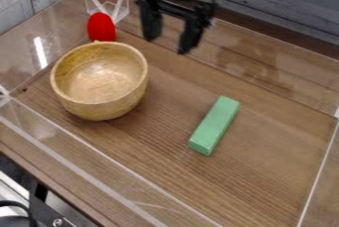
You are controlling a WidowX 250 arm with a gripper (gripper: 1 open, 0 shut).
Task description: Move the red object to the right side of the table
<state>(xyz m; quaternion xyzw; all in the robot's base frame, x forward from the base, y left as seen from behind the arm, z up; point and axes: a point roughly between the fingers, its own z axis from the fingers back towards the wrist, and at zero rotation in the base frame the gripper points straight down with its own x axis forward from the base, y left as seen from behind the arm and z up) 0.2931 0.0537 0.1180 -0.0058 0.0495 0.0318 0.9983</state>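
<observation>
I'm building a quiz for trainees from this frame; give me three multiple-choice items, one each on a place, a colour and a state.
1. Where is the red object?
A. inside the wooden bowl
B. behind the wooden bowl, near the far wall
C. on the green block

2. What colour is the block?
A. green
B. blue
C. yellow

3. How is the pincer?
A. shut on the red object
B. shut on the block
C. open, holding nothing

Answers: B, it sits beyond the bowl's far rim; A, the block is plainly green; C, its fingers stand apart with nothing between them.
</observation>
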